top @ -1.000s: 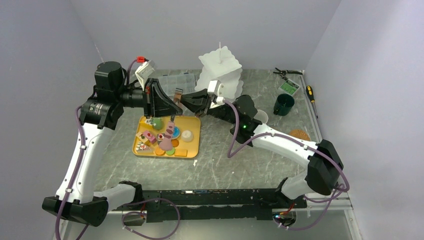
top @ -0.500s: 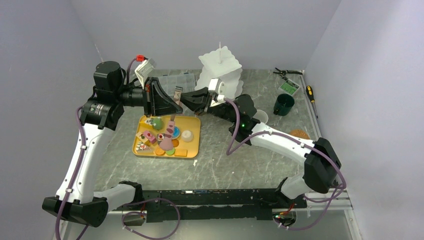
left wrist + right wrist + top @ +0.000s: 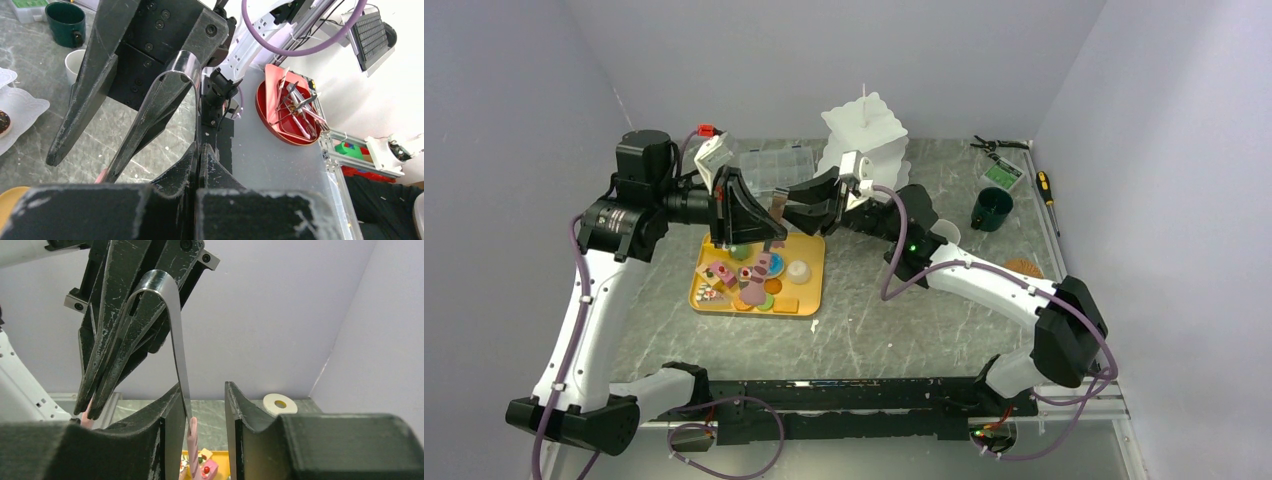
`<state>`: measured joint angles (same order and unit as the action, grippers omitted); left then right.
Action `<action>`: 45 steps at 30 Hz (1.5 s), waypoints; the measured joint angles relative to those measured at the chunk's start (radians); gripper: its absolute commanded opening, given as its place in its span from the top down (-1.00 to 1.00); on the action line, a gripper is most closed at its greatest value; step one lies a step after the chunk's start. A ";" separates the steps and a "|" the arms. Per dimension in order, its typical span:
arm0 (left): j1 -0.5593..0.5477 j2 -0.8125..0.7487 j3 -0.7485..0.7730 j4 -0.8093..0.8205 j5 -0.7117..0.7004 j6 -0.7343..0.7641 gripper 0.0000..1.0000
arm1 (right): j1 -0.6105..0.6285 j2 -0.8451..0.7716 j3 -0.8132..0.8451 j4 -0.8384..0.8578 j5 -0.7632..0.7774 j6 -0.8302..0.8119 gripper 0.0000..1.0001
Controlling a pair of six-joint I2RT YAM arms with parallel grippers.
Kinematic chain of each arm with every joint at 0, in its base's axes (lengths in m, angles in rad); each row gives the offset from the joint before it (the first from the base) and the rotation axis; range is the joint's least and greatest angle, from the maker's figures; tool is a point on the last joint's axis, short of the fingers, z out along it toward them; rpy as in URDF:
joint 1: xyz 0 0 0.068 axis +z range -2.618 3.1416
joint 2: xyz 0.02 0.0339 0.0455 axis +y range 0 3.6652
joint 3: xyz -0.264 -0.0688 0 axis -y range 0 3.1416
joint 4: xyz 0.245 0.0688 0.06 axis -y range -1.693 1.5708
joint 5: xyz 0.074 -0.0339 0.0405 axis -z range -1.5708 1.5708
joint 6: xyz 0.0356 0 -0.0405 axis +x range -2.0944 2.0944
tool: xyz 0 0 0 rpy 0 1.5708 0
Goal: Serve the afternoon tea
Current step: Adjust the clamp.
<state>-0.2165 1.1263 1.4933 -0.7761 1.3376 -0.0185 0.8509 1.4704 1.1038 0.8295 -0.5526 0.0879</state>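
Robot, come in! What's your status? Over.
Left claw shut on pink tongs. Right claw open round one tong arm. Pastries on yellow tray. Right arm crosses before the stand.

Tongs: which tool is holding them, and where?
Left tool pinches one metal arm of the pink tongs; right tool stands open around the other.

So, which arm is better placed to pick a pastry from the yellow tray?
Left: the left fingers are shut on the pink tongs, which hang over the tray; the right fingers stand open.
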 measured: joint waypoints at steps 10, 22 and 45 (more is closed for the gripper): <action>-0.011 0.000 0.021 -0.091 0.006 0.116 0.94 | -0.001 -0.002 -0.002 0.012 -0.049 0.137 0.23; -0.012 -0.024 0.008 -0.053 0.007 0.126 0.94 | 0.019 -0.027 -0.021 0.035 -0.021 0.126 0.26; -0.012 -0.035 0.005 -0.125 0.033 0.183 0.94 | 0.018 -0.064 0.003 0.015 -0.065 0.146 0.34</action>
<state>-0.2287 1.0912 1.4982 -0.9009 1.3708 0.1642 0.8692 1.4059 1.1065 0.8444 -0.6178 0.2344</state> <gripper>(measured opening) 0.028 0.385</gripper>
